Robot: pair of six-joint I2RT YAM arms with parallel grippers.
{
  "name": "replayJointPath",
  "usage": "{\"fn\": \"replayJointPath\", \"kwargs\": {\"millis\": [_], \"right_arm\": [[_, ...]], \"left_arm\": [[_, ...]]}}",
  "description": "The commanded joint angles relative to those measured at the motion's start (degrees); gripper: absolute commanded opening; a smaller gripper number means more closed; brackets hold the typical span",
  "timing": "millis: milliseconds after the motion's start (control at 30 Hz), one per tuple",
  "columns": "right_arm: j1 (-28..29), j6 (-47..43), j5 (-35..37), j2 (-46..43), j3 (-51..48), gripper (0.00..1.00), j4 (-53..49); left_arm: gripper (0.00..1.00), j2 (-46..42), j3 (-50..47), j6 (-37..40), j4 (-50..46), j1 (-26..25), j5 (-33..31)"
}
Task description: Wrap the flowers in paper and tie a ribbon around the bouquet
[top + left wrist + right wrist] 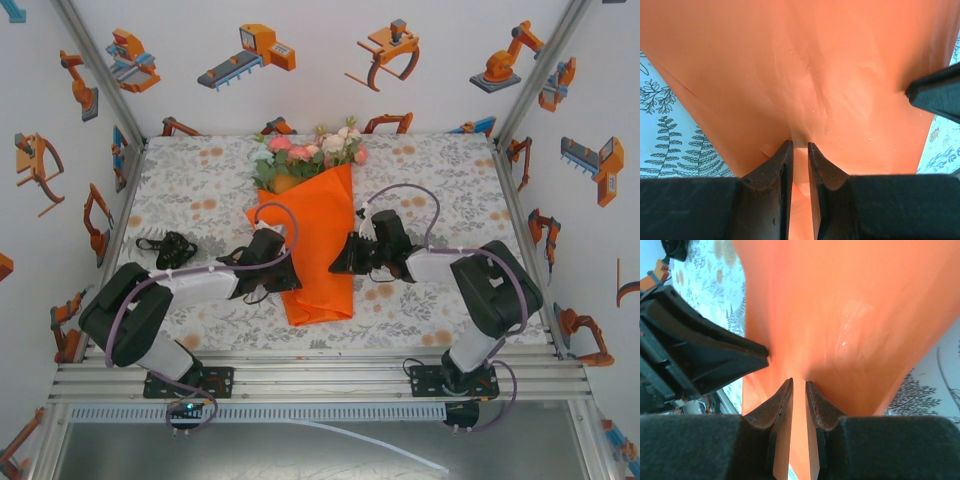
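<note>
The bouquet lies in the middle of the table: the flowers (305, 152), pink, white and green, stick out of the far end of an orange paper (322, 215) cone whose narrow end points toward me. My left gripper (292, 268) is over the cone's left side and my right gripper (337, 260) its right side, facing each other. In the left wrist view the left gripper (799, 146) is part open over a fold of paper (815, 60). In the right wrist view the right gripper (799, 382) is part open over the paper (850, 300) the same way. The black ribbon (168, 248) lies bunched on the cloth to the left.
A floral tablecloth (440, 170) covers the table. White walls with robot stickers and slanted aluminium posts (530, 75) close it in on three sides. A metal rail (320, 375) runs along the near edge by the arm bases.
</note>
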Motion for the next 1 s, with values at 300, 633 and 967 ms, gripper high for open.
{"fn": "replayJointPath", "kwargs": {"millis": [300,633,967], "right_arm": [[0.4,-2.4,5.7,-7.3,7.1,0.3,-6.8],[0.3,-5.7,8.1,-11.5,10.1,0.34,-11.2],[-0.5,-10.6,24.7,-21.0,8.5,0.51,-21.2]], "left_arm": [[0.41,-8.7,6.2,2.5,-2.6,5.7,-3.3],[0.42,-9.0,14.6,4.7,-4.5,9.9,-5.8],[0.43,-9.6,29.0,10.4,-34.9,33.0,-21.0]]}}
